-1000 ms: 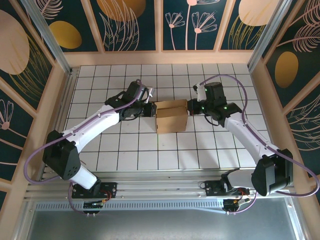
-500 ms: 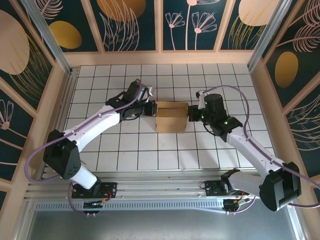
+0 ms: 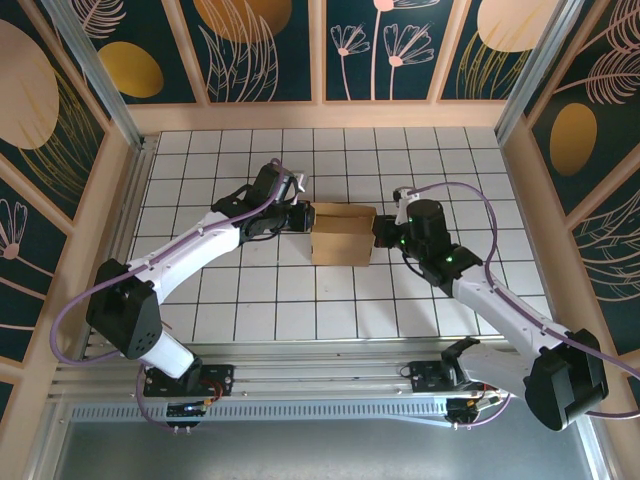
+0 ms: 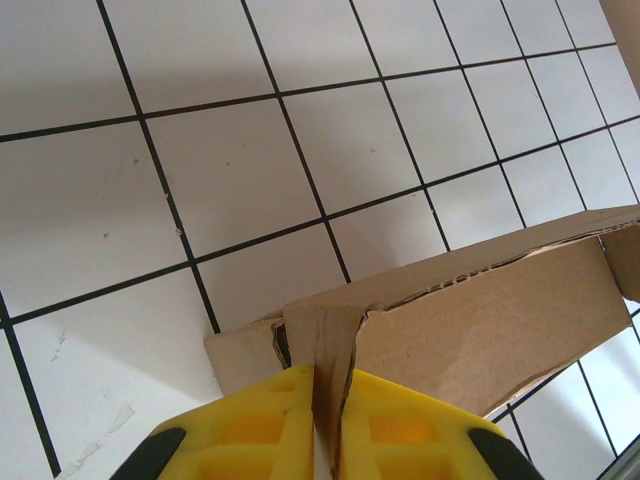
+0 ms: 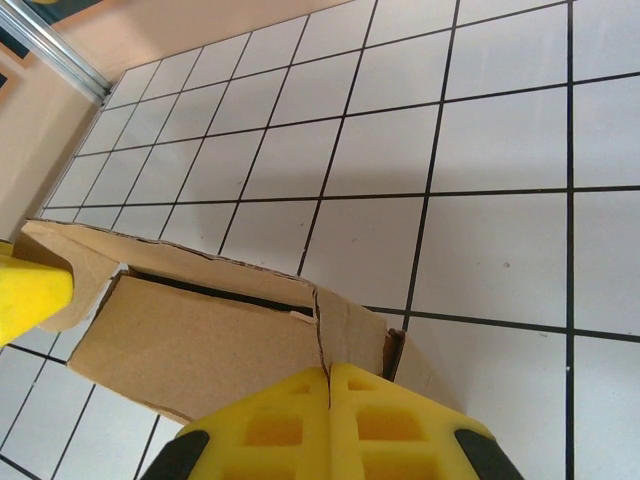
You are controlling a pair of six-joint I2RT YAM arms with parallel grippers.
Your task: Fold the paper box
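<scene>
The paper box [image 3: 343, 234] is held up above the bench [image 3: 250, 300], near its middle. It is only partly folded. The right wrist view shows a dark gap under its long top side.

The left pincer [image 3: 300, 218] is at the box's left end. Its yellow fingers [image 4: 270, 425] pinch the left flap [image 4: 320, 340] tight. The right pincer [image 3: 380, 230] is at the box's right end, pressed together on the right flap [image 5: 350, 325].

A few things could go wrong. The flaps are thin and their edges look rough, so one could rip if the arms pull away from the box. If the arms push in too hard, the walls could bend and the box could get squashed. If one arm moves more than the other, the box could twist or slide. If a flap slips out of a pincer, the box could pop open.
</scene>
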